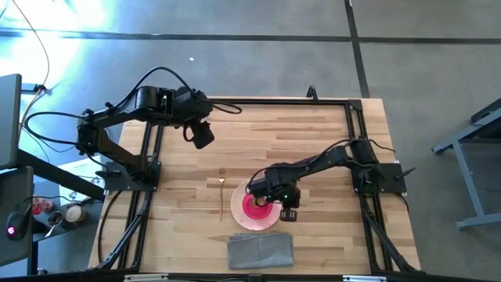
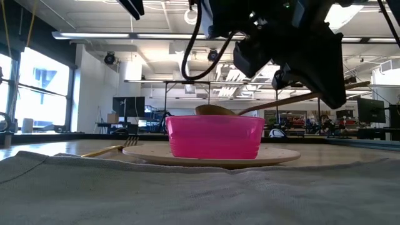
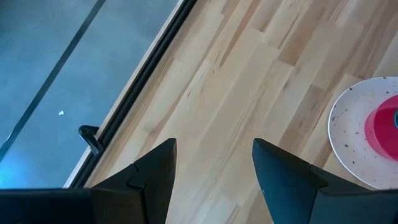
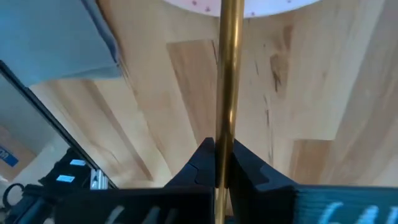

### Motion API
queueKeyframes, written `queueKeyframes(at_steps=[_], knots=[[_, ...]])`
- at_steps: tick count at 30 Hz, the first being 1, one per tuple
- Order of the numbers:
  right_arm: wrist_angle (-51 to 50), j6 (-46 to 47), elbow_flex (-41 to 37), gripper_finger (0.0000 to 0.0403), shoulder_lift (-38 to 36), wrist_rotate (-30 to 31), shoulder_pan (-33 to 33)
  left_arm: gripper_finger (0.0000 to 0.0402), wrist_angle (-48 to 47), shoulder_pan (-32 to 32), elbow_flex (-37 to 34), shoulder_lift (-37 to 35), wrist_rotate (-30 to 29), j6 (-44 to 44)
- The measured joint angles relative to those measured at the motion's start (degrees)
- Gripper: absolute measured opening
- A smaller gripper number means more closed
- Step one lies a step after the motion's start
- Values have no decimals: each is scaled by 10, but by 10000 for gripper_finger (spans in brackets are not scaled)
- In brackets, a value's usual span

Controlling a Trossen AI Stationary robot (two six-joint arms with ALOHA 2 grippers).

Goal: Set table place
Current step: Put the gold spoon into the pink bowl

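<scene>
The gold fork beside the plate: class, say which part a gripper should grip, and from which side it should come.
Grip the fork mid-handle, coming straight down from above. It lies flat on the table, thin and long, so the fingers should straddle its narrow width. The handle is clear of the plate; the left gripper is open.

Bowl [image 1: 257, 205] on plate [image 1: 266, 225] (fork [image 1: 221, 190] left), cloth [image 1: 261, 250] just beside.

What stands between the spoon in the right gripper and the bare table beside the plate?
Only the bowl and plate below: the right gripper holds the spoon with its tip over the bowl. The table right of the plate looks free.
</scene>
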Motion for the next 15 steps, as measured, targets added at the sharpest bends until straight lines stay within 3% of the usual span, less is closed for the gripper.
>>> queueKeyframes(at_steps=[8,15], knots=[[72,0,-3,0,0,-19,0,202,19,0,0,0,-11,0],[45,7,-3,0,3,-25,-1,202,19,0,0,0,-11,0]])
